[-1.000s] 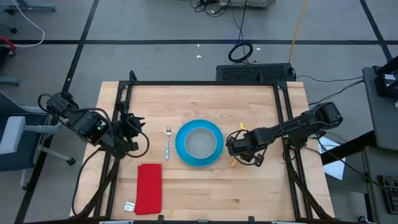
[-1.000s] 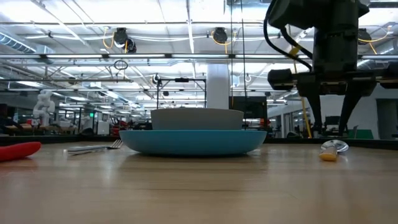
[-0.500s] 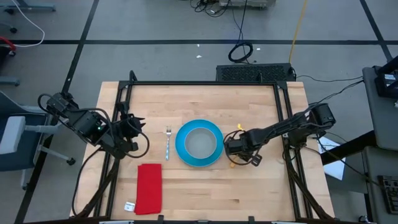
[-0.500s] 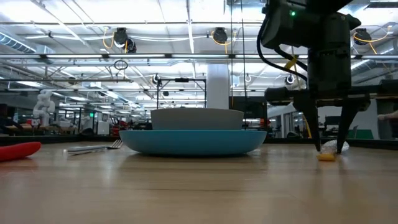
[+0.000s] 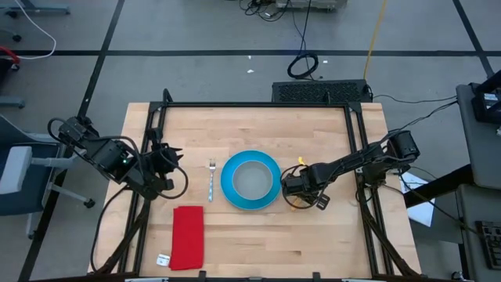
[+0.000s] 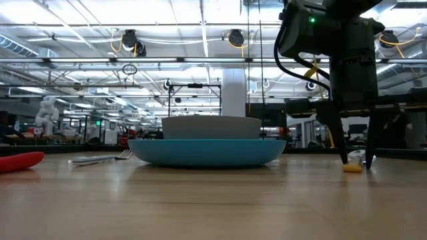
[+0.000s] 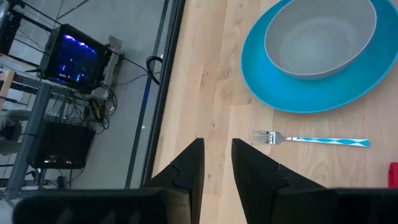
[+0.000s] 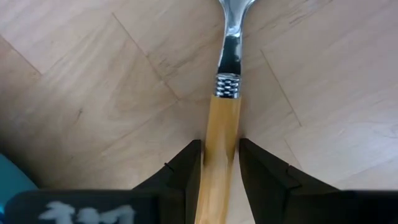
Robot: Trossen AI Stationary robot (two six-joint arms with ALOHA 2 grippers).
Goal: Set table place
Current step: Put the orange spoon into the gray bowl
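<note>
The orange-handled spoon [image 8: 225,118] lies flat on the table [image 5: 258,254], right of the blue plate [image 5: 229,192]. The grey bowl [image 5: 252,179] stands in that plate. My right gripper [image 5: 297,188] is down at the table over the spoon and hides most of it from above. In the low view its fingers reach the tabletop around the spoon's orange end [image 6: 352,167]. The silver fork [image 5: 211,181] lies left of the plate. My left gripper [image 5: 166,167] waits at the table's left edge, open and holding nothing. My right gripper [image 8: 219,169] stands part open around the spoon's orange handle [image 8: 222,140] just behind the metal collar, one finger [image 8: 188,171] on each long side. The fingers come from above, pointing down, and stand across the handle. The spoon still lies flat on the table.
A folded red cloth [image 5: 188,236] lies near the front left, with a small white tag [image 5: 163,259] beside it. Black frame rails [image 5: 258,105] run along the table's edges. Bare wood shows far of the plate and at the front right.
My right gripper has come down onto the spoon until its fingertips reach the table. Its fingers now stand part open around the orange handle. The spoon, plate, bowl and fork lie where they were.
</note>
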